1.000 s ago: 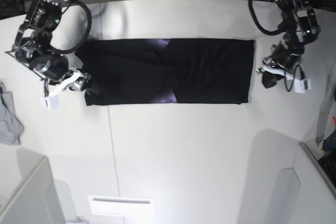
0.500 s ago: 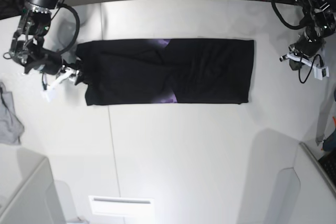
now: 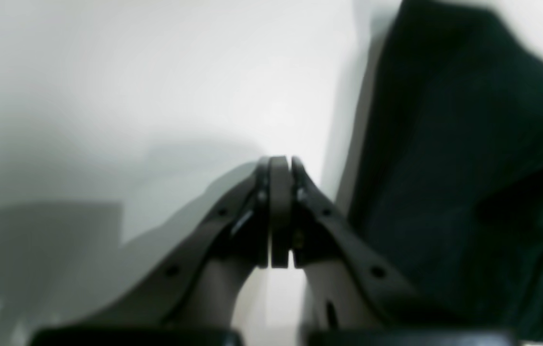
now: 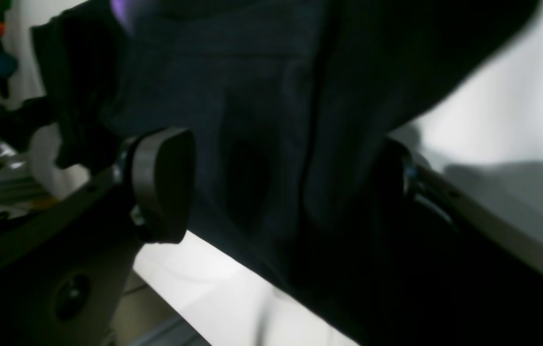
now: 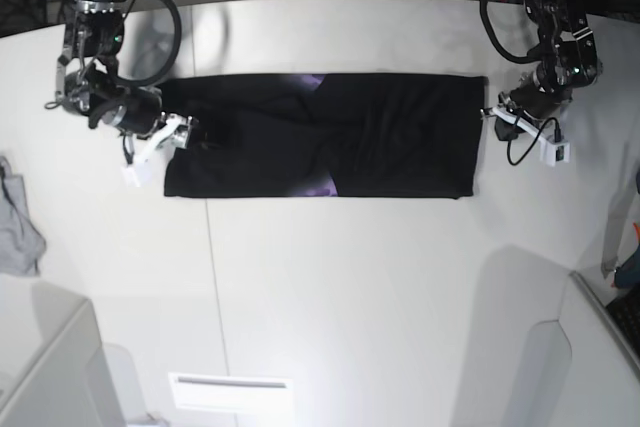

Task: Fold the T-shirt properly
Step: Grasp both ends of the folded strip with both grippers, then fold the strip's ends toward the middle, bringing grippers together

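Across the middle of the white table (image 5: 350, 287) lies the T-shirt (image 5: 330, 137), folded into a long black band running side to side, with purple print peeking out at its top edge and again near its lower edge; flat for the most part, slightly rumpled at the end nearest the right gripper (image 5: 180, 134). Over that end sits the right gripper, jaws spread wide in the wrist view, one grey pad (image 4: 161, 185) clear of the cloth and dark fabric filling the gap between the fingers; cannot tell whether the cloth is actually pinched, so counted as open. At the opposite end, just beside the shirt's short edge, hangs the left gripper (image 3: 278, 211), fingers pressed together with nothing between them, bare table under the tips and the black cloth off to one side. Far off by the table's edge, well apart from the shirt, a small grey cloth (image 5: 18, 222).
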Available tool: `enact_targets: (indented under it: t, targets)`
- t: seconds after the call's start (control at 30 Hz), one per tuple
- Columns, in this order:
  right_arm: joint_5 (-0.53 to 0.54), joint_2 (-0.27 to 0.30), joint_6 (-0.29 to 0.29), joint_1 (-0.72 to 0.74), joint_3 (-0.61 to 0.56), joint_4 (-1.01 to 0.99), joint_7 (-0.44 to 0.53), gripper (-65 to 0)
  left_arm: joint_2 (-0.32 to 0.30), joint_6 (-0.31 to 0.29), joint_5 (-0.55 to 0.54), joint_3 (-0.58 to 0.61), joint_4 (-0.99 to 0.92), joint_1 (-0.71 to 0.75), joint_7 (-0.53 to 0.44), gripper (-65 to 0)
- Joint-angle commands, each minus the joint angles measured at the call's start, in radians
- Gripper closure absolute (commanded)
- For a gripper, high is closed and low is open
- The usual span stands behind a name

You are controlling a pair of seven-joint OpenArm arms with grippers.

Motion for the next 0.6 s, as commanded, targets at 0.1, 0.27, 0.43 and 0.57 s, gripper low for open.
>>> enact_targets:
  t: [0.1, 0.27, 0.43, 0.57]
  targets:
    - [-0.039, 0.003, -0.007, -0.001, -0.007, -0.052, 0.004, -45.0, 0.023, 0.003, 0.047, 0.013, -0.015, -0.016, 0.015, 0.0]
    - [-0.039, 0.011, -0.007, 0.002, 0.003, -0.052, 0.012, -11.9, 0.038, 0.003, 0.090, 0.084, -0.010, -0.017, 0.015, 0.0]
    - [-0.039, 0.069, -0.020, 0.002, -0.002, -0.050, 0.081, 0.0, 0.038, 0.003, 0.090, 0.128, -0.012, -0.019, 0.015, 0.0]
    - [-0.040, 0.115, -0.071, 0.002, -0.005, -0.023, 0.088, 0.0, 0.038, 0.003, 0.090, 0.211, -0.012, -0.019, 0.015, 0.0]
